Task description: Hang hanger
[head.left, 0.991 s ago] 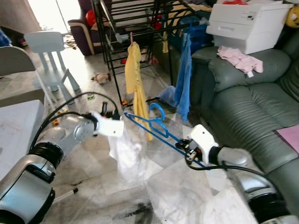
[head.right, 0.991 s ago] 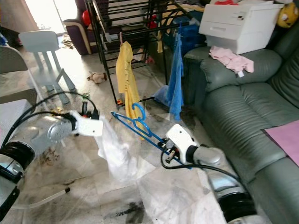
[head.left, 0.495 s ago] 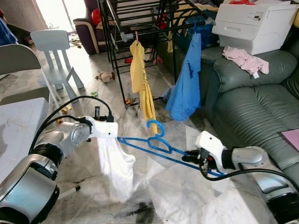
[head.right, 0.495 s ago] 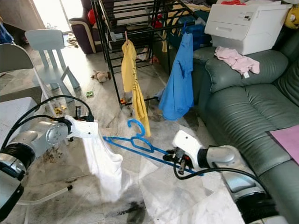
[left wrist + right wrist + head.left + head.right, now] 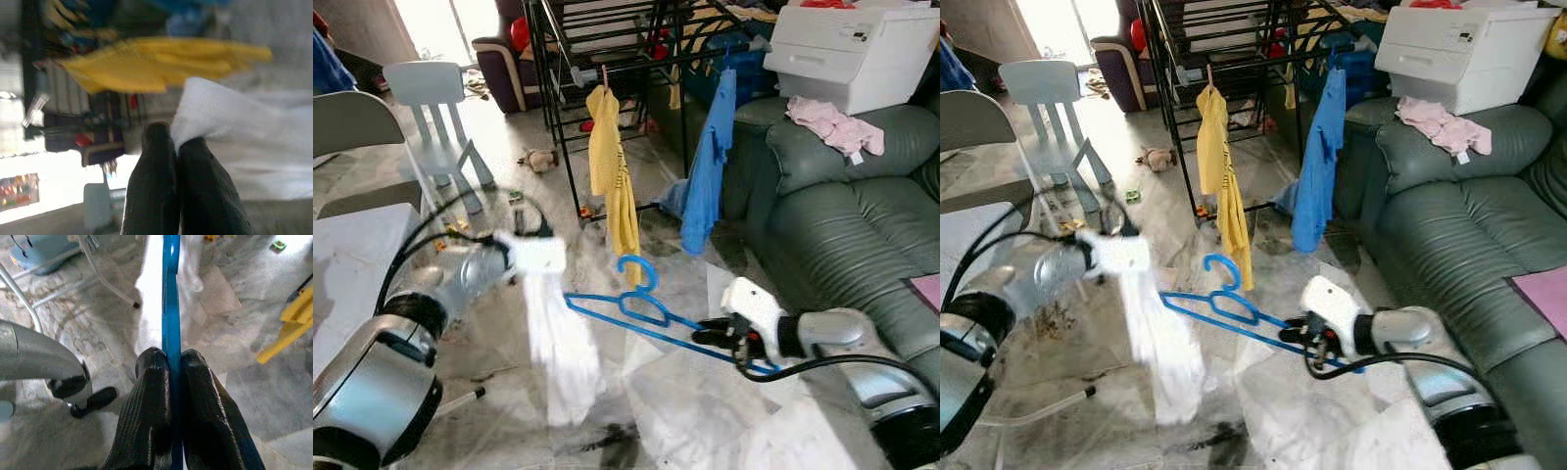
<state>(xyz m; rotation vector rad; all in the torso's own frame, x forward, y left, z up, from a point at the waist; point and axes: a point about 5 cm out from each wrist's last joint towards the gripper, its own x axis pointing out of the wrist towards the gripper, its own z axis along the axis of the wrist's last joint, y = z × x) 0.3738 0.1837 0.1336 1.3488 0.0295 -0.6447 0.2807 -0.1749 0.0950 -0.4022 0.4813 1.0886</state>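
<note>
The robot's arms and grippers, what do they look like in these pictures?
Both arms are rounded silver metal segments with black joint rings and white housings at the wrists. Looping black cables run along the left arm and the right arm. The left gripper and right gripper each have two long black fingers; the right's look finely textured.

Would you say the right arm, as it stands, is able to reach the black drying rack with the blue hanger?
Probably not yet: the right gripper clamps the blue hanger low over the floor, and the black drying rack stands farther off and higher.

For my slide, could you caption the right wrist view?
Right end effector clamped on the blue hanger above a marble floor.
</note>
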